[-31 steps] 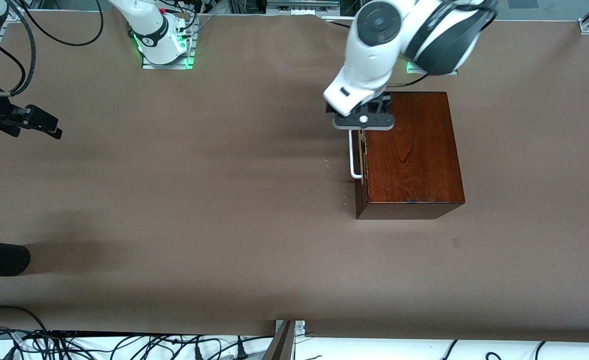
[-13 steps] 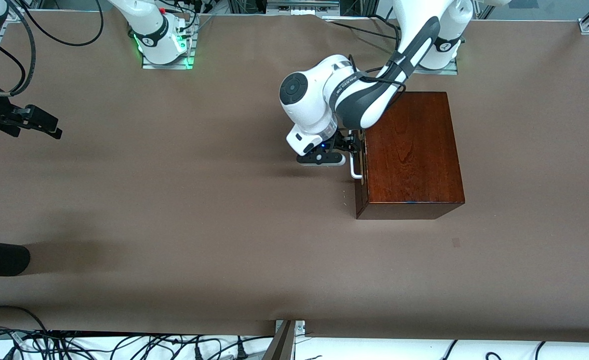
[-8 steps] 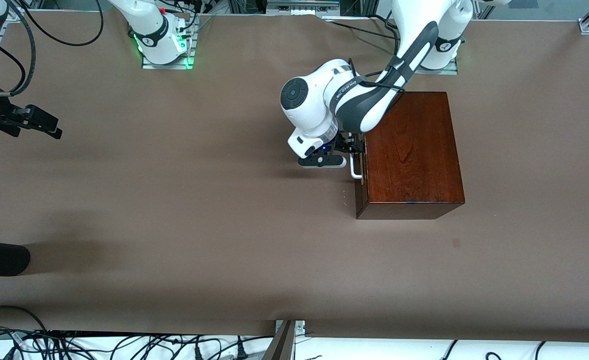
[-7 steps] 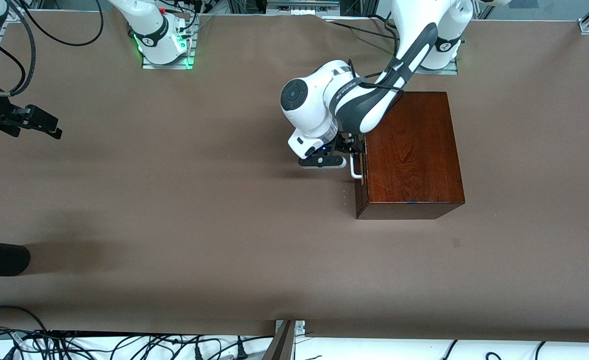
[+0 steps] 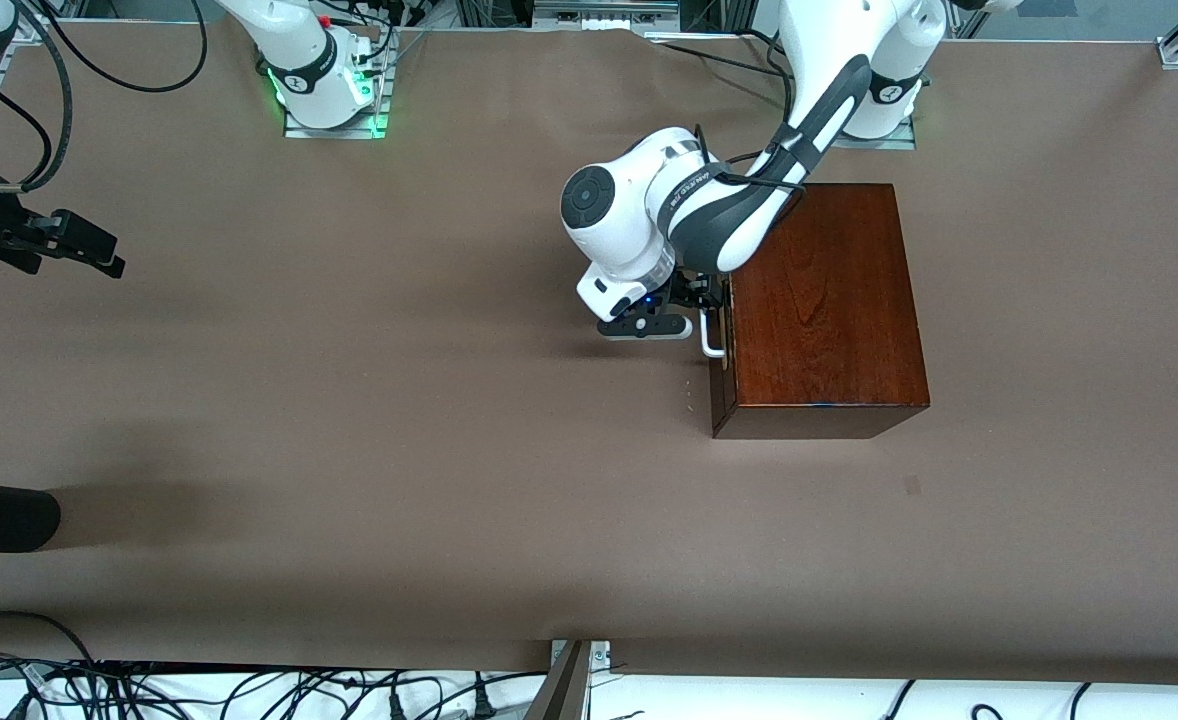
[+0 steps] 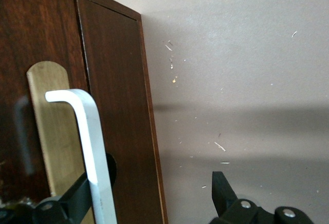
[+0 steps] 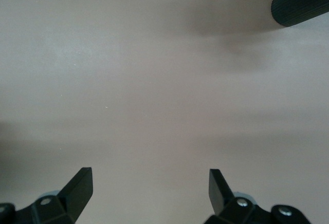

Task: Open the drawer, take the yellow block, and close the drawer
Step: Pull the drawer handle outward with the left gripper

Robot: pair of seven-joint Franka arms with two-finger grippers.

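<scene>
Drawer [image 5: 719, 350] shut, handle [image 6: 90, 152] between open left gripper [image 6: 149, 198] fingers

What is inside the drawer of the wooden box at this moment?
That cannot be seen: the drawer is shut, flush with the wooden box, so its inside is covered and no yellow block shows. The open left gripper straddles the white handle.
</scene>
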